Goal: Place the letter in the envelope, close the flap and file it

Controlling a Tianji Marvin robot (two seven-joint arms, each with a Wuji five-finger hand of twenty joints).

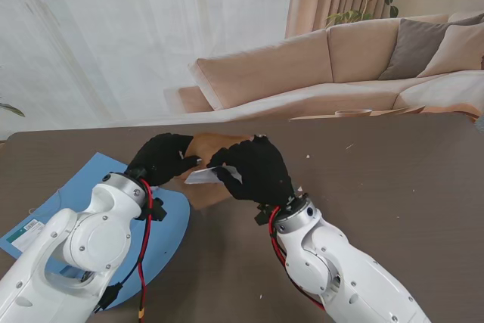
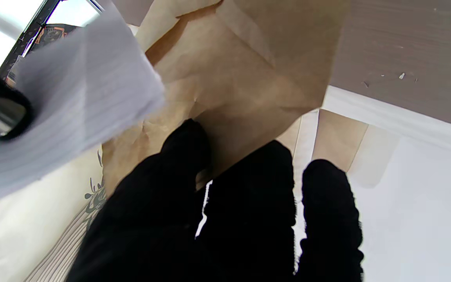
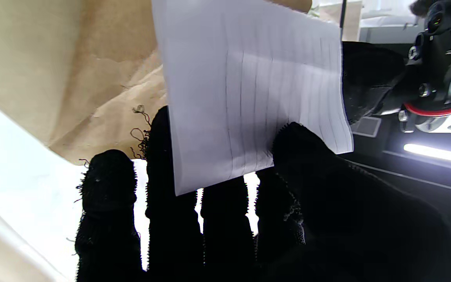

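Note:
A brown paper envelope (image 1: 217, 146) is held up off the table in the middle, with my left hand (image 1: 162, 158) shut on its left side. In the left wrist view my black-gloved fingers (image 2: 186, 149) press on the envelope (image 2: 241, 78). A white lined letter (image 1: 203, 176) sits in front of the envelope, and my right hand (image 1: 257, 170), part open, pinches it. The right wrist view shows the letter (image 3: 249, 98) pinched between thumb and fingers (image 3: 303, 149), its far edge against the envelope (image 3: 73, 78). Whether the letter's edge is inside the envelope's mouth is hidden.
A blue folder (image 1: 168, 236) with a label lies flat on the dark table (image 1: 393, 179), to the left and near me, partly under my left arm. Small white scraps (image 1: 308, 156) dot the table to the right. A beige sofa (image 1: 318, 66) stands beyond the far edge.

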